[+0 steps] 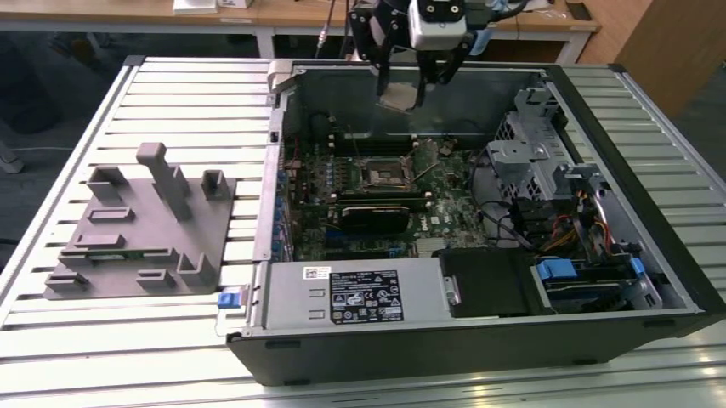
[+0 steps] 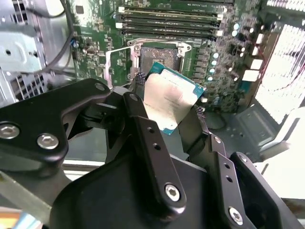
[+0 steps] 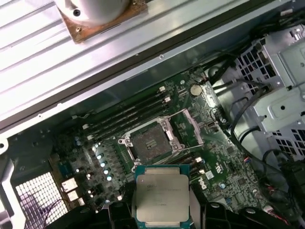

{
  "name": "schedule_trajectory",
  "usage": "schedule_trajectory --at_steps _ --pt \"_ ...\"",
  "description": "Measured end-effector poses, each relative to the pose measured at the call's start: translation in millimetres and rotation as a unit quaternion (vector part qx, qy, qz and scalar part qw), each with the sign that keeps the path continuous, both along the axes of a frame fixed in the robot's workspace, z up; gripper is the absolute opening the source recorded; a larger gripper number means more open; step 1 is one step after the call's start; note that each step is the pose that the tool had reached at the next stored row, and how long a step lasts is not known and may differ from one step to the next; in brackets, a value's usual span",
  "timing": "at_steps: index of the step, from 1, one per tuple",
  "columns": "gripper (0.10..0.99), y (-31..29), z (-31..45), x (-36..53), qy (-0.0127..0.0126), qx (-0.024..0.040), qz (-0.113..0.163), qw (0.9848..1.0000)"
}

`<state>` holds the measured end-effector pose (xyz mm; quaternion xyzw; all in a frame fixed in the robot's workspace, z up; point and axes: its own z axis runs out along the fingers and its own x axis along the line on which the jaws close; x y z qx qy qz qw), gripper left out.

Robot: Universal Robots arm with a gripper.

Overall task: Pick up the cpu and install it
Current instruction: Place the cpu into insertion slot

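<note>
Your cpu (image 3: 161,195) has a pale silvery top with a teal-green rim. The motherboard (image 1: 448,204) is dark green with black slots. The gripper (image 1: 404,95) is black under a white body. At the exterior view's left, the plain grey fixture (image 1: 142,229) sits on a pale, ribbed table (image 1: 170,93).

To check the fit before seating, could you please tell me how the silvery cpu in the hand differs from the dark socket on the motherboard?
The silvery square cpu has a pale metal top; the dark square socket is a dark recess in a metal frame. The cpu hangs above the open computer case, gripped by the black hand; the socket sits fixed on the green motherboard, empty. Both are square, with a similar outline.
</note>
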<state>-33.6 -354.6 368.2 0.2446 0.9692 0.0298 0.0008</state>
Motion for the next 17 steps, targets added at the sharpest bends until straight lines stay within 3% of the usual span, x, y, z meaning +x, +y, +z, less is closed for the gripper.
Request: schedule_trajectory --at_steps 5,10,11,12,17 --pt "0.533 0.0 -1.7 0.0 0.0001 -0.0001 -0.046 0.999" --pt "0.533 0.0 -5.2 0.0 0.0001 -0.0001 -0.088 0.9961" --pt "0.533 -0.1 -6.2 0.0 0.0 -0.0001 -0.097 0.9953" --pt "0.533 0.0 -8.6 0.0 0.0 -0.0004 -0.122 0.9926" --pt "0.533 0.0 -12.8 0.0 0.0 -0.0009 -0.164 0.9864"
